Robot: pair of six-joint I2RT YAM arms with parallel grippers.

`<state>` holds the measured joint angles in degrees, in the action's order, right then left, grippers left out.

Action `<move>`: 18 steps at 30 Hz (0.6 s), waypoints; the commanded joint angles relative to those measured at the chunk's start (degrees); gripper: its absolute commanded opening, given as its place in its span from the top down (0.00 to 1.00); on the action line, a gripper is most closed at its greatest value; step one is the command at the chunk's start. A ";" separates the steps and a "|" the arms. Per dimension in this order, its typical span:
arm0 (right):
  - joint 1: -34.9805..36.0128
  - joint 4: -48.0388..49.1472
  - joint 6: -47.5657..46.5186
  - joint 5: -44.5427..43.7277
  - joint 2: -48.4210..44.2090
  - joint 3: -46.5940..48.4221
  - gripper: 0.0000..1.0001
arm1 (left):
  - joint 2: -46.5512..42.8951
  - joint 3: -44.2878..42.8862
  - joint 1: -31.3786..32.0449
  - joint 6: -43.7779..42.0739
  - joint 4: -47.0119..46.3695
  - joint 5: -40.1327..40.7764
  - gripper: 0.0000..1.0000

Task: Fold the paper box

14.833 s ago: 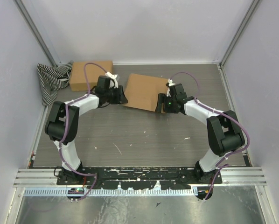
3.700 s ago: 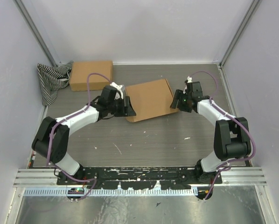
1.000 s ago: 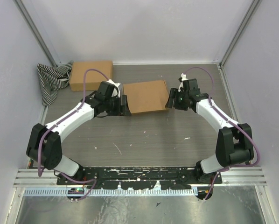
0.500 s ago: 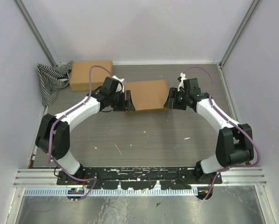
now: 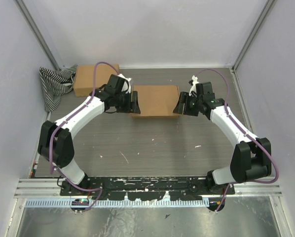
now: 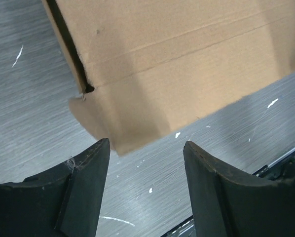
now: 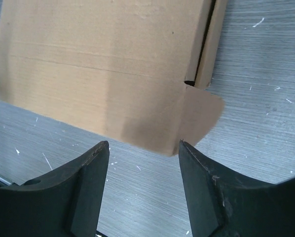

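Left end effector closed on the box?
No, the left end effector is open, fingers apart, the cardboard box corner at their tips.

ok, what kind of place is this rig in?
Probably a lab test cell: white walls around a grey table, aluminium rail at its near edge, paper box and striped cloth as props.

the paper box (image 5: 155, 100) is plain brown cardboard, a formed box with its lid folded over, standing on the table (image 5: 152, 143) toward the back middle, its long edges roughly parallel to the table's near edge. faint crease lines run along its length. at each near corner a small rounded tab (image 6: 94, 117) juts out beside a narrow slit.
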<state>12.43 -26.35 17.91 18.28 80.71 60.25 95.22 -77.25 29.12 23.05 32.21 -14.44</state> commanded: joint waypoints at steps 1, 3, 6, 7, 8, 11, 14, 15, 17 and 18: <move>0.35 -1.28 -0.99 -2.66 -0.38 2.68 0.36 | -0.49 -0.38 -0.42 -1.95 4.33 1.69 0.32; 0.33 -0.38 -0.83 -1.68 0.15 2.32 0.36 | -1.00 0.96 -0.55 -1.68 3.11 1.05 0.32; 0.33 0.24 -0.60 -1.44 0.76 2.07 0.36 | -0.80 1.86 -0.72 -1.56 2.73 0.47 0.32; 0.33 0.47 -0.52 -2.05 0.83 1.98 0.36 | -0.71 2.25 -0.72 -1.64 2.51 0.65 0.32; 0.36 0.59 -0.52 -3.13 1.16 1.99 0.36 | -0.78 2.77 -0.85 -1.64 2.22 1.02 0.32; 0.40 1.06 -0.83 -7.43 3.80 2.72 0.35 | -0.53 4.84 -1.29 -1.67 -0.15 2.15 0.30; 0.38 2.93 -1.10 -8.06 8.06 3.37 0.35 | 1.01 6.53 -1.34 -1.67 -3.98 3.44 0.30; 0.40 3.65 -1.20 -8.30 9.23 3.31 0.35 | 1.62 6.81 -1.35 -1.72 -4.99 3.07 0.30; 0.44 4.76 -1.63 -8.12 10.86 3.17 0.36 | 2.74 7.03 -1.35 -1.46 -6.81 2.78 0.30; 0.41 5.21 -1.76 -7.84 11.29 2.87 0.36 | 3.11 7.34 -1.35 -1.31 -8.31 2.38 0.30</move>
<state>12.53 -25.08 17.61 11.84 90.32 61.52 96.29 -70.96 28.01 22.11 30.59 -12.14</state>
